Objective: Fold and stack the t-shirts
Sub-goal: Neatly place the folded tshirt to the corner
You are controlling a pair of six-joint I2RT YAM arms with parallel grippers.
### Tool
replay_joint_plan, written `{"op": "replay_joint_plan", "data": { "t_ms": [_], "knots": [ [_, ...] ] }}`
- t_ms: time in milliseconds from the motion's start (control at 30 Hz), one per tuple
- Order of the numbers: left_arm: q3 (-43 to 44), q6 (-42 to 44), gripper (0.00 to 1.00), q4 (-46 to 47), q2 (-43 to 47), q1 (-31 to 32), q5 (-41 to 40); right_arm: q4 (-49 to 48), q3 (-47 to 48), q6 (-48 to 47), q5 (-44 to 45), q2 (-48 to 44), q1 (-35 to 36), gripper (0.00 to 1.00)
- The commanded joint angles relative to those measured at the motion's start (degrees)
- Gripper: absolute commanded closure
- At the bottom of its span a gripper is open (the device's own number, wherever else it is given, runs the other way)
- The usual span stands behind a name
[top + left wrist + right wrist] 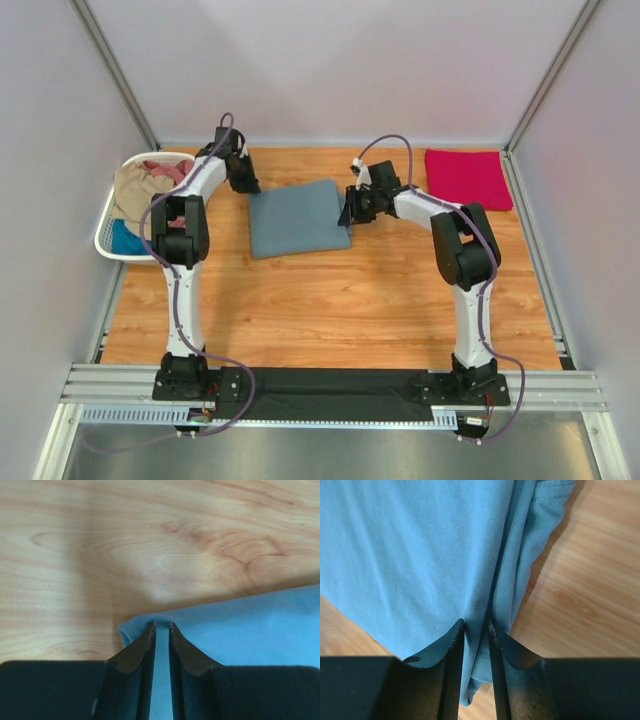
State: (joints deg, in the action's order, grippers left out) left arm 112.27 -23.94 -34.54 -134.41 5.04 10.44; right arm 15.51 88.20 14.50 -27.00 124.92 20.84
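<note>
The slate grey-blue t-shirt (298, 217) lies folded into a rectangle at the middle of the table. My left gripper (248, 186) is at its back left corner. In the left wrist view the gripper (161, 625) is shut on the shirt (260, 625), with cloth pinched between the narrow jaws. My right gripper (347, 213) is at the shirt's right edge. In the right wrist view it (476, 622) is shut on the folded layers of the shirt (410, 545). A crimson-pink t-shirt (467, 178) lies folded at the back right.
A white slatted laundry basket (104, 232) stands at the left edge and holds tan (135, 188), dusty-pink (165, 167) and bright-blue (127, 238) shirts. Grey walls close in the left, back and right sides. The wooden table (320, 310) stretches in front of the folded shirt.
</note>
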Motion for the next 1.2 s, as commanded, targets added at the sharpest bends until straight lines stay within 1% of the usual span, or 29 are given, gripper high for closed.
{"op": "replay_joint_plan", "data": {
  "t_ms": [0, 33, 67, 100, 133, 167, 200, 233, 267, 300, 333, 367, 400, 467, 533, 567, 667, 833, 867, 1000, 1167],
  "knots": [
    [3.5, 3.2, 0.76, 0.6, 2.0, -0.3, 5.0, -1.7, -2.9, -0.9, 2.1, -4.2, 0.0, 0.72],
    [2.4, 2.9, 0.76, 0.6, 4.7, -0.3, 6.7, -1.4, -3.4, -0.4, 2.0, -5.1, -0.1, 0.72],
    [1.2, 2.8, 0.76, 0.9, 6.3, -0.2, 6.6, -1.4, -4.8, 0.0, 2.0, -5.7, -0.1, 0.72],
    [-2.5, 2.5, 0.75, 1.0, 10.7, 0.1, 6.0, -1.3, -5.6, 0.4, 2.2, -6.4, -0.1, 0.72],
    [-4.5, 2.8, 0.75, 0.7, 12.8, 0.3, 2.9, -1.1, -6.7, 0.9, 2.4, -8.4, 0.0, 0.7],
    [-7.4, 2.8, 0.74, -2.1, 15.0, 0.9, -1.3, -0.7, -8.9, 2.2, 3.0, -9.9, -0.1, 0.69],
    [-8.5, 2.3, 0.74, -4.5, 18.5, 2.1, -10.3, 0.1, -10.1, 3.2, 3.4, -11.2, -0.1, 0.67],
    [-10.1, 1.9, 0.74, -6.0, 20.5, 2.5, -12.5, 1.2, -11.0, 4.4, 4.0, -13.3, 0.1, 0.64],
    [-14.8, 1.4, 0.73, -6.1, 22.3, 3.4, -12.7, 2.5, -13.2, 6.1, 4.2, -16.4, -0.3, 0.6],
    [-17.3, 0.8, 0.73, -6.1, 26.1, 3.9, -13.1, 2.5, -14.3, 6.8, 4.2, -18.2, -0.2, 0.58],
    [-19.9, 0.3, 0.73, -5.9, 27.9, 4.5, -13.1, 2.4, -15.0, 7.2, 4.2, -19.4, -0.1, 0.54],
    [-23.9, -1.0, 0.73, -6.1, 29.2, 5.8, -13.2, 2.6, -15.5, 7.6, 4.7, -20.5, -0.1, 0.53],
    [-25.7, -1.5, 0.73, -6.3, 30.9, 6.6, -12.6, 2.7, -15.4, 7.6, 4.8, -20.6, -0.1, 0.51],
    [-30.1, -3.0, 0.72, -6.5, 31.8, 7.7, -11.8, 3.3, -14.4, 7.4, 4.8, -19.1, -0.1, 0.46],
    [-32.9, -3.9, 0.72, -5.3, 31.8, 7.7, -8.5, 3.3, -11.5, 6.4, 4.6, -17.4, -0.1, 0.42],
    [-34.9, -4.5, 0.72, -4.9, 31.6, 7.7, -7.9, 3.4, -10.3, 5.7, 5.0, -15.7, -0.1, 0.42],
    [-36.9, -5.2, 0.72, -3.3, 30.7, 7.7, -5.8, 3.9, -4.9, 4.4, 6.5, -12.7, -0.2, 0.41],
    [-35.5, -6.4, 0.72, -5.5, 27.4, 7.7, -7.0, 3.7, 2.2, 1.1, 8.8, -6.4, -0.1, 0.36],
    [-35.3, -6.7, 0.72, -6.0, 26.4, 7.7, -7.4, 4.0, 3.2, 1.1, 10.2, -5.4, 0.0, 0.35],
    [-34.8, -8.9, 0.72, -8.3, 25.0, 7.5, -10.3, 4.9, 7.9, 1.8, 10.2, 0.0, 0.0, 0.32],
    [-35.3, -9.5, 0.72, -8.3, 26.9, 7.5, -7.5, 4.8, 10.1, 4.4, 10.8, 4.1, 0.5, 0.3]
  ]
}}
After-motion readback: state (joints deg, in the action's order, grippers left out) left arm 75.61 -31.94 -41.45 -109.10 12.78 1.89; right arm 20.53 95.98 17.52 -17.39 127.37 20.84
